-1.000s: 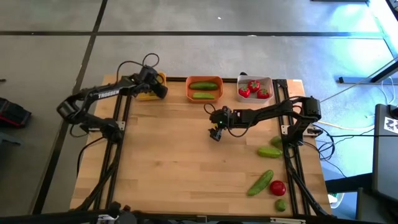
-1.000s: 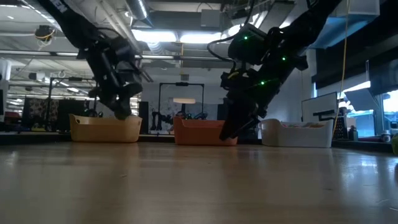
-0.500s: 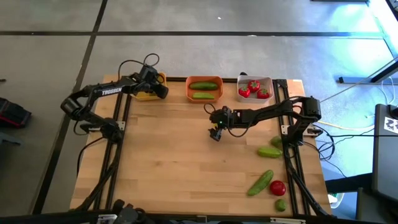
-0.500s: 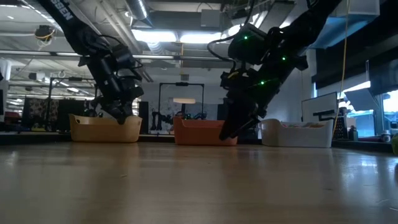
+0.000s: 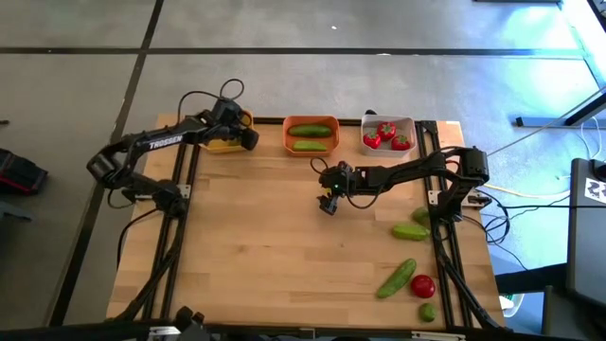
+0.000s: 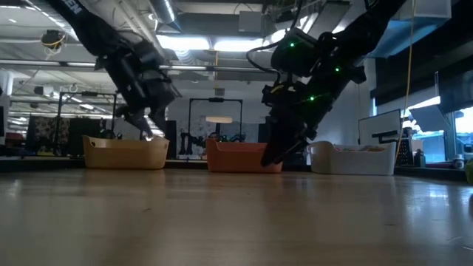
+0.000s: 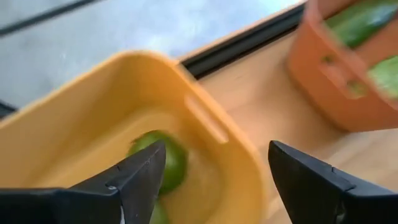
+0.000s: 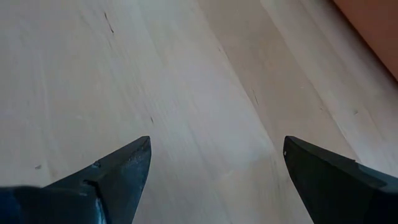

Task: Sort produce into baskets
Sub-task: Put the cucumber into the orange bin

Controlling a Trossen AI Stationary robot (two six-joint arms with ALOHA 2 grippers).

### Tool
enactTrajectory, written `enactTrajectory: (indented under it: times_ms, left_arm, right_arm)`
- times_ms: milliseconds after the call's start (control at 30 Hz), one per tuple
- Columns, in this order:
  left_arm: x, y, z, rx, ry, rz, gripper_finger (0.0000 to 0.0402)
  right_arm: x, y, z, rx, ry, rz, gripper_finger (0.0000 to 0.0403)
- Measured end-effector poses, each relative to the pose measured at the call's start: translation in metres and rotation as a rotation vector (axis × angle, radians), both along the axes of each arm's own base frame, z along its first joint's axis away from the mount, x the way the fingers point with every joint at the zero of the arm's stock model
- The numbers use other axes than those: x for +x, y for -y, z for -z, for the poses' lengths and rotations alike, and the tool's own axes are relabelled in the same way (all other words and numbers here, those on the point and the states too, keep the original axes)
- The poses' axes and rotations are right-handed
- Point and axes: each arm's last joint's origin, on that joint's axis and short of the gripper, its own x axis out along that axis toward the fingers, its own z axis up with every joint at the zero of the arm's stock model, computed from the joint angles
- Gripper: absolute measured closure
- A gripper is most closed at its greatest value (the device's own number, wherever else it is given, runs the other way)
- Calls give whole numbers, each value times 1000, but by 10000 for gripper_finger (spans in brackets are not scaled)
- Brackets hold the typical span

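One small round light-green lime (image 7: 166,163) and another green item lie in the yellow plastic basket (image 7: 205,134) at eleven o'clock, beneath the left gripper (image 7: 211,180), jaws spread as if releasing; the right gripper (image 5: 329,201), jaws spread, waits mid-worktop (image 5: 256,246).

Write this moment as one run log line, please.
left claw: open over yellow bin, lime and another green item inside | right claw: open, empty, mid-table

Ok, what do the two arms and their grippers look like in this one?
Both arms are black, built of slim jointed links with loose black cables looping off them. The left arm carries white lettering along its link. In the low view, small green lights glow on the right arm. The left gripper and right gripper each end in two dark, wedge-shaped fingers.
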Motion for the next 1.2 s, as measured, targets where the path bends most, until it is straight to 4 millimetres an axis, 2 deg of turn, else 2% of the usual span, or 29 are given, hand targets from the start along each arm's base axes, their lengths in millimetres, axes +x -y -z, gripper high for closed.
enactTrajectory:
  times_ms: [200, 367, 533, 767, 867, 1000, 1200]
  left_arm:
    - [8, 25, -33, 98, 92, 90, 121]
    - [16, 52, -46, 137, 154, 190, 121]
    - [25, 81, -42, 127, 176, 305, 121]
    - [39, 120, -19, 106, 219, 467, 121]
    - [42, 133, -10, 94, 249, 509, 121]
    - [45, 143, -8, 97, 257, 523, 121]
    - [48, 147, -11, 117, 294, 538, 121]
  right_arm:
    - [-2, 0, -4, 1, -1, -1, 47]
    - [-14, -8, -27, 14, -10, -34, 47]
    - [-40, -23, -61, 31, -40, -85, 47]
    - [-87, -51, -95, 125, -134, -178, 47]
    - [-110, -63, -99, 161, -243, -168, 47]
    - [-132, -74, -96, 201, -420, -83, 47]
    - [-146, -91, -85, 196, -562, -89, 47]
